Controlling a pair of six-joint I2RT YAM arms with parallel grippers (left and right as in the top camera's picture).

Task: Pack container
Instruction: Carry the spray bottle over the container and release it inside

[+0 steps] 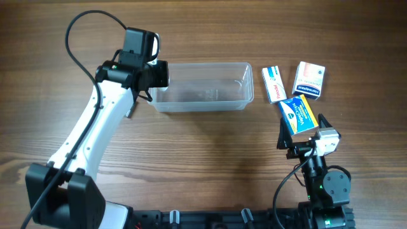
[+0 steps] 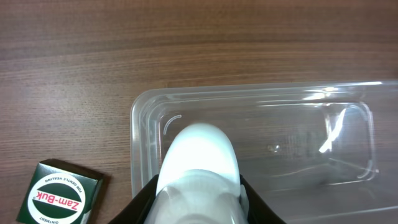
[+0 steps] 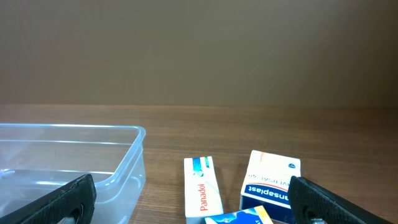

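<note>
Bottle [image 2: 199, 163] over container [image 1: 201, 105] left end — rest open.

- Green box [image 2: 59, 194], left wrist view: the oval label reads "Zam-Buk", with "OINTMENT" below it.
- Slim white box [image 3: 203, 194], toward the right edge of the worktop [image 1: 210, 159]: "Panadol" in red along its length.
- White-and-blue box [image 3: 271, 183] near it: "Hansaplast", upside down in the right wrist view.
- Blue-and-yellow box [image 1: 298, 114]: print too small to read.

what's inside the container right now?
No item lies on the visible floor of the container. The white bottle in the left fingers hangs at its left end, hiding the floor beneath; whether it touches down can't be told.
</note>
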